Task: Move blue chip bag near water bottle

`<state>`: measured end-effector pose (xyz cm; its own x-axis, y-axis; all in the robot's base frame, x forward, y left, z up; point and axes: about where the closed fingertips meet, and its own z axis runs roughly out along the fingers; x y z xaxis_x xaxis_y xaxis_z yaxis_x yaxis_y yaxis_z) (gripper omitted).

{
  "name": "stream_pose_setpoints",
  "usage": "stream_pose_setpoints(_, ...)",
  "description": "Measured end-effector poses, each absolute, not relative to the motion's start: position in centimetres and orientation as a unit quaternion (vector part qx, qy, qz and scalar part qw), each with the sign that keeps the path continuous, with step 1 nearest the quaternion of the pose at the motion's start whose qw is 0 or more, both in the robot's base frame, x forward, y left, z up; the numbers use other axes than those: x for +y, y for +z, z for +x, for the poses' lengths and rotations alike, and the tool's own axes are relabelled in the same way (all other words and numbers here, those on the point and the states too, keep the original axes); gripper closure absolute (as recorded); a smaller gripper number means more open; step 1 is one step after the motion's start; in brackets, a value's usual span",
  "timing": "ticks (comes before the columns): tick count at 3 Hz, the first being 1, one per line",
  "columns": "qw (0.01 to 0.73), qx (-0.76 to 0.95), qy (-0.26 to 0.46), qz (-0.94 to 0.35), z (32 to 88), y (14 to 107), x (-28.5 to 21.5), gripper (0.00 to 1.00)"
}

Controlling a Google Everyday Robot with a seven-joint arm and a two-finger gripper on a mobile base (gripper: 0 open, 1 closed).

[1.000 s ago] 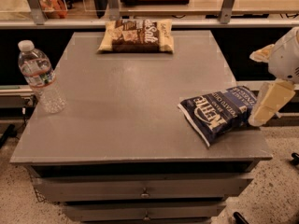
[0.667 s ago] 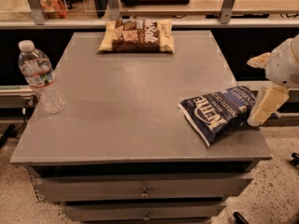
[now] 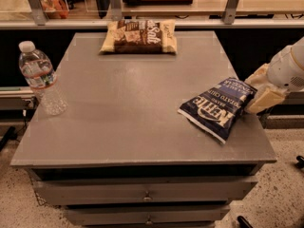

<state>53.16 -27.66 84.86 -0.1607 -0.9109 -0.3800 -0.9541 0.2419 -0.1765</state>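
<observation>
camera view: gripper (image 3: 254, 95) closer at blue chip bag (image 3: 216, 109) right edge, jaws apart; bag turned slightly.

Table (image 3: 142, 132): three items on top.

Water bottle (image 3: 42, 80): upright at the left edge, about midway between front and back.

Snack bag (image 3: 138, 36): lying flat at the far edge, near the centre.

Chip bag (image 3: 219, 107): lying flat on the right side, towards the front, well apart from both bottle and snack bag.

Gripper (image 3: 257, 92): at the table's right edge, against the chip bag's right end.

Drawers (image 3: 142, 191): below the tabletop, at the front.

Shelf (image 3: 190, 6): behind the table.
</observation>
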Motion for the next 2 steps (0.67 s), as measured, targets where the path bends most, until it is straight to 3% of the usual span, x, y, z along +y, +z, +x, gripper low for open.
stream_pose_setpoints(2, 0.213, 0.766, 0.076, -0.601, 53.5, 87.9, -25.8, 0.93)
